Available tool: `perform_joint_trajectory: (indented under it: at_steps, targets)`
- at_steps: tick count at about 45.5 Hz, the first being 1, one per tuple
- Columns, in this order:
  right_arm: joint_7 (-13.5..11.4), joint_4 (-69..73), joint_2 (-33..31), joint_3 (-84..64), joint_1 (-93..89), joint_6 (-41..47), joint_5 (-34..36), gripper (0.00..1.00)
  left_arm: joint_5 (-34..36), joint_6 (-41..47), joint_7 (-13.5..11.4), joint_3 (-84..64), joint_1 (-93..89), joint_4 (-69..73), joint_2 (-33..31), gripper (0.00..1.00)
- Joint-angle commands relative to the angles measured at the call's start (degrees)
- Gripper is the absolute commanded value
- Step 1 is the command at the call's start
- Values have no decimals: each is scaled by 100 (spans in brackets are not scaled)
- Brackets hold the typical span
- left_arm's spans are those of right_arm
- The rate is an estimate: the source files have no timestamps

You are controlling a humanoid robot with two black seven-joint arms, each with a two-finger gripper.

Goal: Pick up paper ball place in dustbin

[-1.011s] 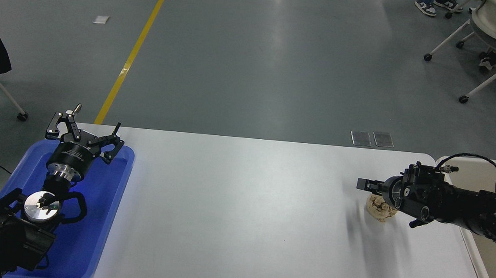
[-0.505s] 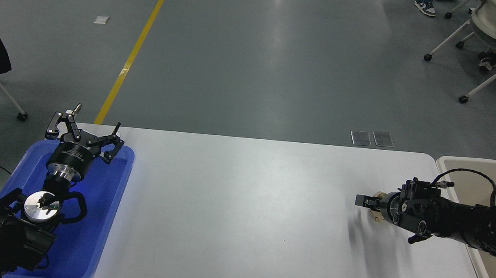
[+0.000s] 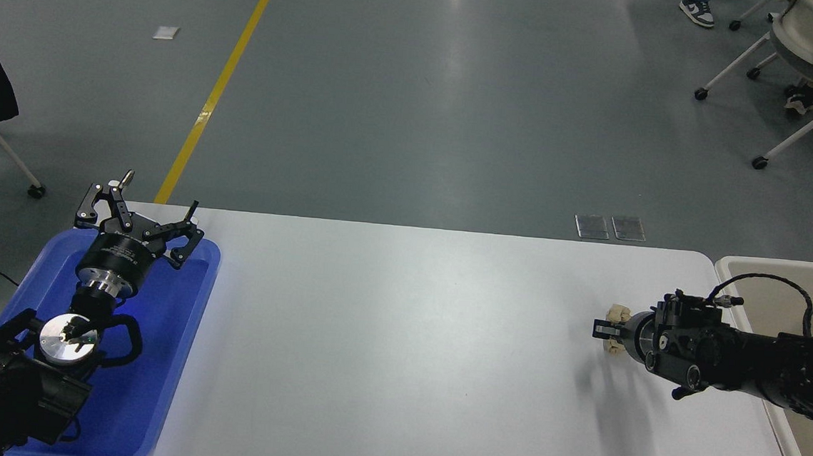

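The black right gripper [image 3: 610,330] is clamping the small crumpled tan-beige paper ball [image 3: 617,316] above the white counter [image 3: 398,342], near the large beige cream-rimmed plastic dustbin [image 3: 776,269] at the right edge. The left gripper [image 3: 136,220] is resting spread wide over the shallow blue tray [image 3: 152,382].

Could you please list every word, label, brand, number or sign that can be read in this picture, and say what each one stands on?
None can be read.
The left gripper, parked over the blue tray, has faint print on its black body, too small to read.
The right gripper, the paper ball, the white table and the dustbin show no print.
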Motion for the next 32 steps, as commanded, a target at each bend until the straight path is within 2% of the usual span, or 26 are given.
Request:
perform_joint_trajectory:
  at_steps: [1,15,25,28,32]
  targets:
    - [20,896,-694,-227,880,39,-55,5,6,-8,1,-5,8,-3,0,100]
    - [12,2698,-1732,-675,2892,144,-126,5,6,0,1,4,0,6,0,100]
    - [12,3253,-2172,-966,4238,935,-126,5,6,0,1,-5,0,-3,0,100]
    - [-6,3297,-2321,-966,4572,1277,-126,0,6,0,1,-5,8,6,0,100]
    - [-50,3349,-2515,-975,5011,1752,-117,0,6,0,1,-5,8,-3,0,100]
